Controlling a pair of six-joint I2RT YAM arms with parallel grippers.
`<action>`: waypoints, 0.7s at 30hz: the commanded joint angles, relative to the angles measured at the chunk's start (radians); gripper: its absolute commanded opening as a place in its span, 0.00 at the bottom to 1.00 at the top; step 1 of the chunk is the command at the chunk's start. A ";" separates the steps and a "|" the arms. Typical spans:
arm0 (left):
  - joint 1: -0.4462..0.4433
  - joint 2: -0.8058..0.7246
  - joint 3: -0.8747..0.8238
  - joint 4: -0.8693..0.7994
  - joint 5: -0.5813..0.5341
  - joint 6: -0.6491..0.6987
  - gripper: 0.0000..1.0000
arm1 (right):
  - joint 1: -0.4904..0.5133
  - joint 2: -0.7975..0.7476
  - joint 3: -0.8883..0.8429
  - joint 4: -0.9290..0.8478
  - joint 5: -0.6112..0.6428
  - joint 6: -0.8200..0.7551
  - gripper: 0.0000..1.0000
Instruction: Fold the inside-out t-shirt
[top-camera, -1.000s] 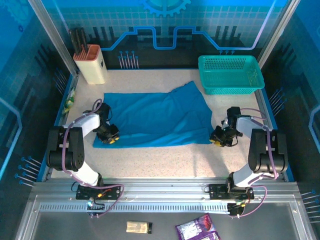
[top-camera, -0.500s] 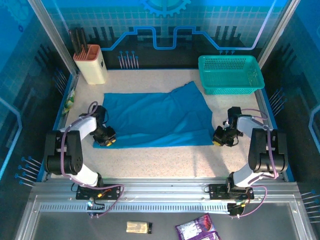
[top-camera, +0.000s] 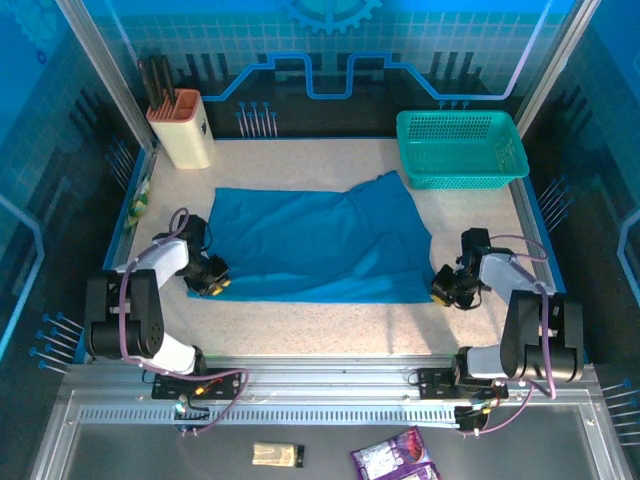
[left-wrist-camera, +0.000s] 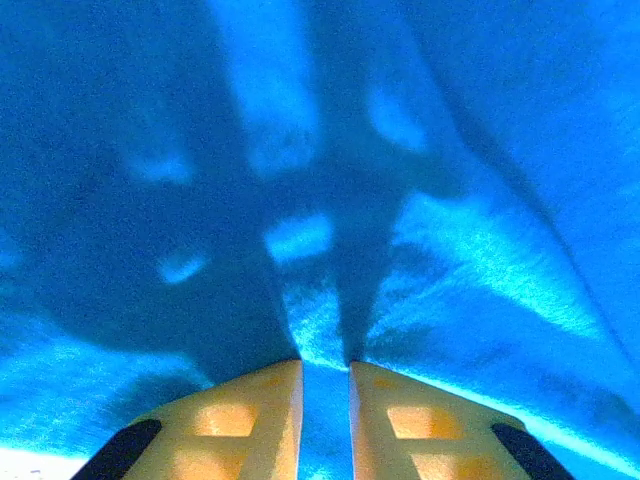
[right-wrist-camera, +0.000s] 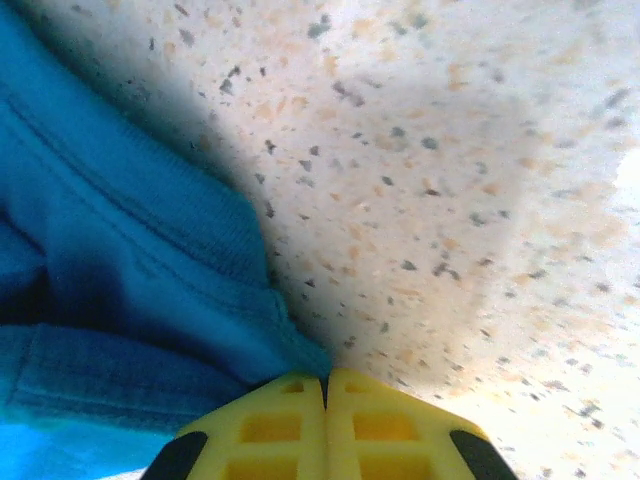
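Holds the left gripper empty at the inside-out t-shirt (left-wrist-camera: 430, 230), fingers (left-wrist-camera: 255, 420) narrowly apart with cloth below. Clamps the right gripper (right-wrist-camera: 324, 378) fully together on the hem corner, by the look of it. Grips only the right near corner, probably to pull the cloth taut before folding. From above, gives the shirt spread flat on the speckled tabletop (top-camera: 330, 325) between the grippers; from the right wrist, the stitched hem up close.
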 joint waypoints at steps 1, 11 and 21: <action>0.009 -0.046 0.019 -0.018 0.078 -0.006 0.22 | 0.001 -0.053 0.048 -0.084 0.062 0.025 0.08; -0.040 -0.004 0.125 -0.042 0.101 0.018 0.22 | 0.256 -0.010 0.230 -0.066 0.016 -0.028 0.29; 0.024 0.108 0.066 0.045 0.092 -0.004 0.18 | 0.169 0.197 0.122 0.123 -0.082 -0.008 0.39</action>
